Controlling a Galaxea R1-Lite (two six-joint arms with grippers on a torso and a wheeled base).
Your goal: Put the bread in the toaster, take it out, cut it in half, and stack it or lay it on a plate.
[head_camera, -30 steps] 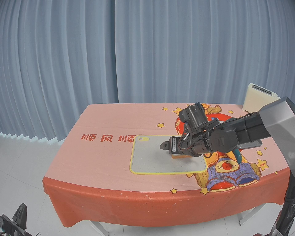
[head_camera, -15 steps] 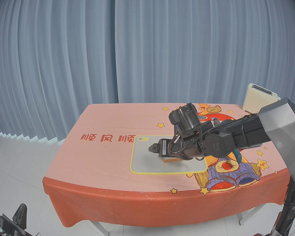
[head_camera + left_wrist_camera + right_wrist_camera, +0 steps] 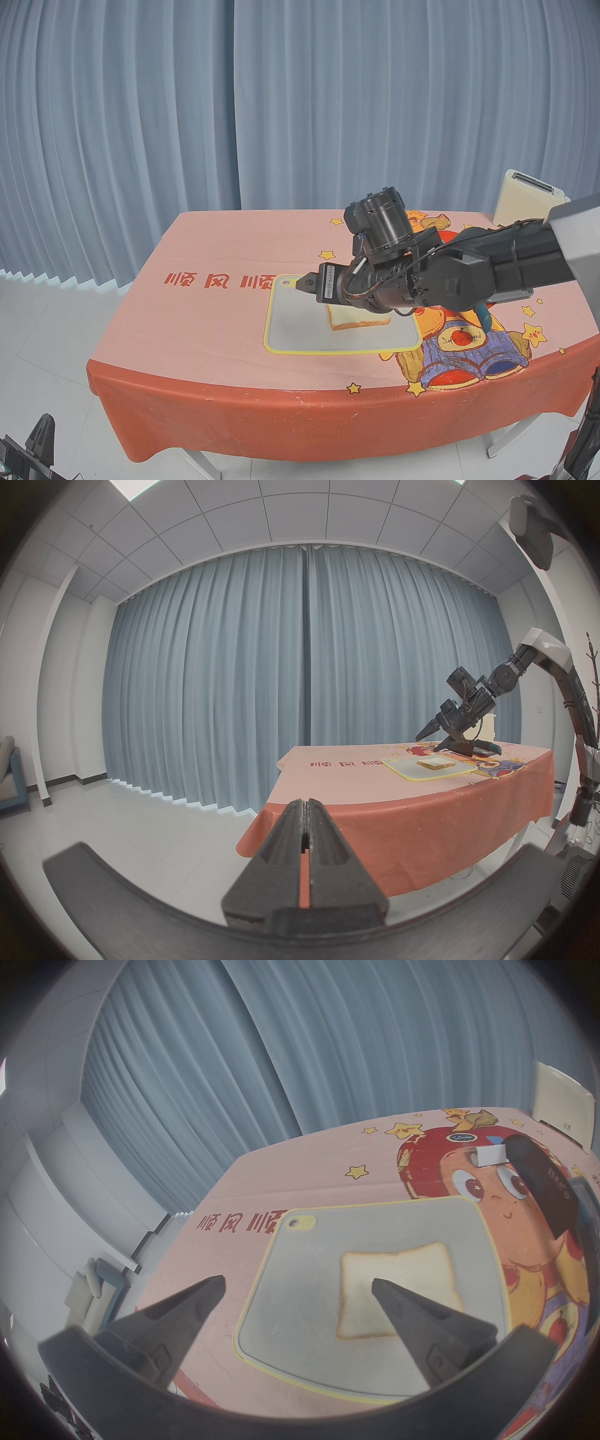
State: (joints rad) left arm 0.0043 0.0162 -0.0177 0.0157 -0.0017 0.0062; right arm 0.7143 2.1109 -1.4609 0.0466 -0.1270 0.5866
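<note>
The right tool [image 3: 304, 282] hangs over the cutting board [image 3: 294, 331], where the bread [image 3: 357, 318] lies flat.

One slice of bread [image 3: 356, 317], cut in half. One yellow-rimmed cutting board [image 3: 300, 325]. One cream toaster [image 3: 525, 197]. One knife [image 3: 540, 1182] with a black blade. One cloth-covered counter [image 3: 219, 325]. Two grippers: the right gripper [image 3: 297, 1284], jaws apart, and the left gripper [image 3: 304, 805], jaws pressed together.

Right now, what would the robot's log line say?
bread flat on cutting board | right gripper open, above bread | left gripper shut, away from table | cut in half
</note>
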